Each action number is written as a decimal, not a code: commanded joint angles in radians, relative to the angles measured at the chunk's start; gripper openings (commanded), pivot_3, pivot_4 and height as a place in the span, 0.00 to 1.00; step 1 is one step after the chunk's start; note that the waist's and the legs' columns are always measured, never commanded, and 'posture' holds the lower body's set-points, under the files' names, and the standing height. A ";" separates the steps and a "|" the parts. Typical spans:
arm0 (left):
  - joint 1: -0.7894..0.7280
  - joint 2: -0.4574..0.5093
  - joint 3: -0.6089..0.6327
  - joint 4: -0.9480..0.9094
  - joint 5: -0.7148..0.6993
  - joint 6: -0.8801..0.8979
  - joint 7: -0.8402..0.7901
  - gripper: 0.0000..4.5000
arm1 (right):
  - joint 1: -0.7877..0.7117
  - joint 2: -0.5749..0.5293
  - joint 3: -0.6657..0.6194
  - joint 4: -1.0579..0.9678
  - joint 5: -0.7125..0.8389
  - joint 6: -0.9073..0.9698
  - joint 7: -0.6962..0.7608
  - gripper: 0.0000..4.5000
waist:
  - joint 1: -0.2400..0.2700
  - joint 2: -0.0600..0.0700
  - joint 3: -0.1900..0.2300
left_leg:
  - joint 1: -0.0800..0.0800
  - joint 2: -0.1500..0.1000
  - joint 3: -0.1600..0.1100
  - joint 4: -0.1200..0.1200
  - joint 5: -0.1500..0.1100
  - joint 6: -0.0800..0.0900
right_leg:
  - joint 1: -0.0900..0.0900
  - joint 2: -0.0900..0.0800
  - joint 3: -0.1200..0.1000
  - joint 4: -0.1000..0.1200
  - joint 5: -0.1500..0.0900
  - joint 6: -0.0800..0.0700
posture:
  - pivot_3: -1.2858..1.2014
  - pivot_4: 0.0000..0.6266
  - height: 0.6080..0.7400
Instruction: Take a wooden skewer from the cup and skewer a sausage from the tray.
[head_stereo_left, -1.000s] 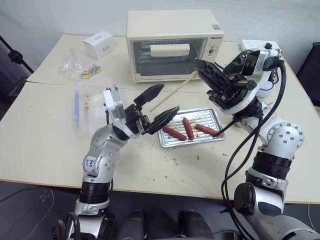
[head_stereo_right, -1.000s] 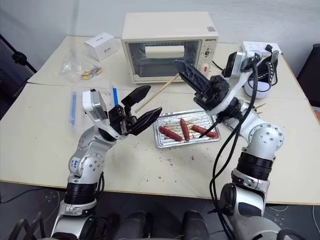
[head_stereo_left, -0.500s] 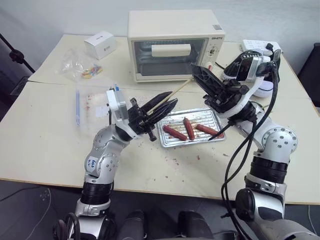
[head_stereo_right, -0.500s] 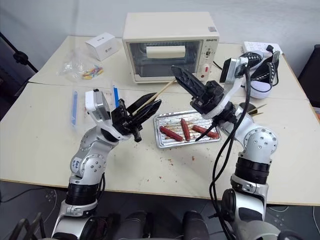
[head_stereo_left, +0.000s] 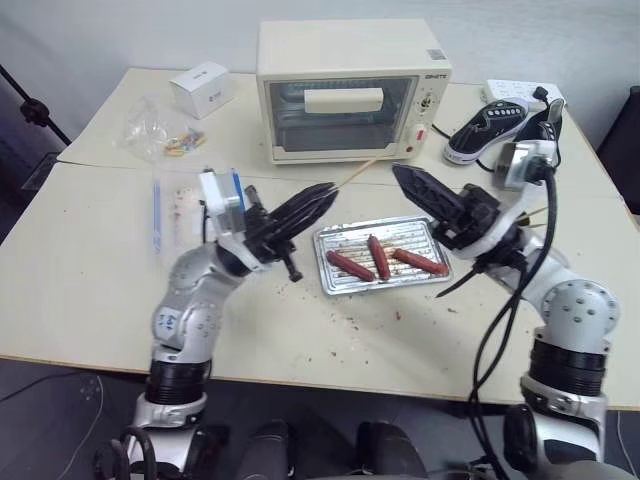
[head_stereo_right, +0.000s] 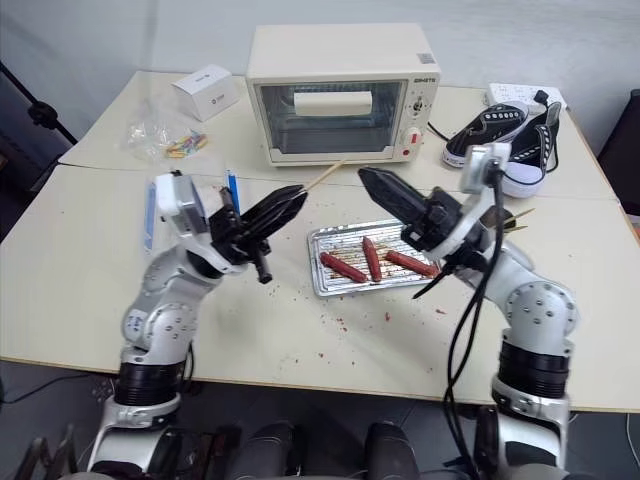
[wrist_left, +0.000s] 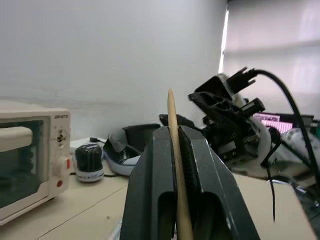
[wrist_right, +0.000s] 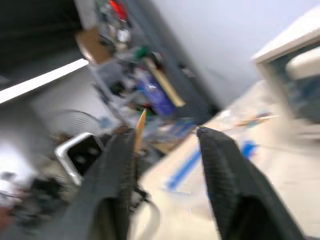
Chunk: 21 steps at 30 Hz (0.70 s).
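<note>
Left wrist view: wooden skewer (wrist_left: 176, 150) base (jaw-hidden)

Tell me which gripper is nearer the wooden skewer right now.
Left. The left gripper is shut on the wooden skewer, which sticks out past its fingertips toward the oven. The right gripper, jaws apart, sits beside the skewer's far end without touching it.

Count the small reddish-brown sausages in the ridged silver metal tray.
3, all in the silver metal tray: one sausage nearest the left gripper's side, one in the middle, one toward the right gripper's side. None looks hidden.
</note>
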 joint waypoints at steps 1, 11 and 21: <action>0.095 0.101 0.088 0.024 -0.002 -0.009 -0.073 0.00 | 0.177 -0.165 -0.013 -0.093 -0.202 -0.154 0.204 0.74 | 0.001 0.000 0.000 | 0.000 0.000 0.000 -0.001 0.000 0.000 | 0.000 0.000 0.000 -0.001 0.000 0.000 | 0.52 0.24 1.00; 0.420 0.264 0.257 -0.015 -0.040 0.055 -0.116 0.00 | 0.638 -0.295 -0.182 0.145 -0.567 -0.680 0.507 0.99 | 0.012 -0.001 0.001 | 0.009 0.000 0.002 0.000 0.000 0.001 | 0.008 -0.001 0.001 -0.002 0.001 0.001 | 0.52 0.24 1.00; 0.400 0.264 0.276 0.023 -0.039 0.050 -0.111 0.00 | 0.479 -0.333 -0.034 0.190 -0.656 -0.660 0.475 0.99 | -0.001 0.000 0.001 | 0.020 0.002 0.003 -0.004 -0.002 0.000 | 0.017 -0.002 0.003 -0.007 0.001 0.000 | 0.52 0.24 1.00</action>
